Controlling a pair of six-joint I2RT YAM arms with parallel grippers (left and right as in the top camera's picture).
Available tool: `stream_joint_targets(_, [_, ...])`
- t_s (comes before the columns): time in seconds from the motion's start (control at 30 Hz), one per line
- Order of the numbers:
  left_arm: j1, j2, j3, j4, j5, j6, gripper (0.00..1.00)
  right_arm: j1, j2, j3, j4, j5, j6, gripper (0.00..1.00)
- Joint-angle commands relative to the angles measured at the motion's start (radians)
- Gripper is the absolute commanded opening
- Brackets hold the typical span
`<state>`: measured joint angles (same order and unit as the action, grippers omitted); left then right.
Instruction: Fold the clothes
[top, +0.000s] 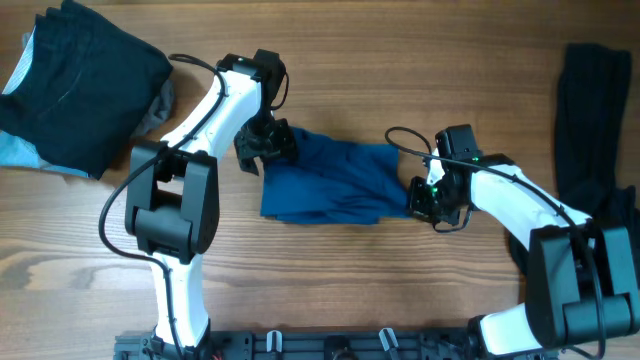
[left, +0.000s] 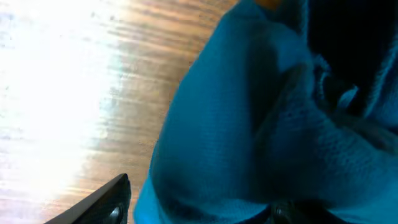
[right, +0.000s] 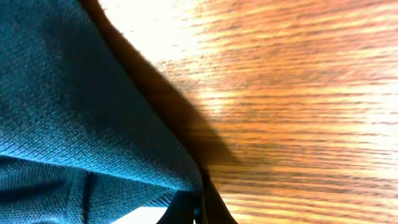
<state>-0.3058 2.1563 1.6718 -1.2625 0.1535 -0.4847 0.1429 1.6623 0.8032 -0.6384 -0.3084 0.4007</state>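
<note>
No readable text, labels or numbers on anything

Wooden table (top: 400, 60) bearing clothes
A blue garment (top: 330, 185) is lying centrally, a dark folded stack (top: 85, 80) sitting top-left, black clothing (top: 595, 120) right.

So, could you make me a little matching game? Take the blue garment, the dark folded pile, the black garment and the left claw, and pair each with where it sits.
Things:
1. blue garment
2. dark folded pile
3. black garment
4. left claw

Places:
A. far right edge of the table
B. at the blue garment's left end
C. top left corner
D. middle of the table

Pairs: 1-D, 2-C, 3-A, 4-B.
</note>
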Motion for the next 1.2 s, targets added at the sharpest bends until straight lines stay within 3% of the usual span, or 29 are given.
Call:
stream_joint_targets(0.0, [0.02, 0.056, -0.032, -0.092, -0.189, -0.021, 0.73, -0.026, 0.035, -0.015, 0.002, 0.251, 0.001, 0.06])
stream_joint_targets(0.17, [0.02, 0.056, -0.032, -0.194, -0.137, -0.02, 0.79, -0.026, 0.035, 0.059, -0.053, -0.005, -0.17, 0.24])
stream_joint_targets(0.3, [0.02, 0.012, -0.032, -0.198, -0.031, -0.017, 0.79, -0.027, 0.023, 0.089, -0.142, -0.047, -0.212, 0.26])
stream_joint_targets(0.4, [0.023, -0.107, -0.032, -0.196, -0.043, -0.018, 0.8, -0.027, -0.038, 0.151, -0.211, -0.021, -0.218, 0.27])
stream_joint_targets(0.5, [0.038, -0.223, -0.032, -0.159, -0.1, -0.018, 0.84, -0.026, -0.114, 0.225, -0.227, -0.07, -0.219, 0.28])
stream_joint_targets(0.63, [0.069, -0.314, -0.032, 0.019, -0.129, -0.018, 0.95, -0.019, -0.182, 0.24, -0.155, -0.293, -0.274, 0.31])
stream_joint_targets(0.7, [0.074, -0.311, -0.032, 0.1, -0.121, -0.016, 0.93, 0.0, -0.177, 0.231, -0.125, -0.412, -0.299, 0.32])
stream_joint_targets(0.83, [0.071, -0.254, -0.032, 0.179, -0.021, 0.048, 0.8, 0.074, -0.148, 0.2, -0.071, -0.564, -0.292, 0.32])
stream_joint_targets(1.17, [0.038, -0.04, -0.032, 0.113, 0.087, 0.12, 0.76, 0.318, 0.082, 0.185, 0.13, -0.564, -0.112, 0.32])
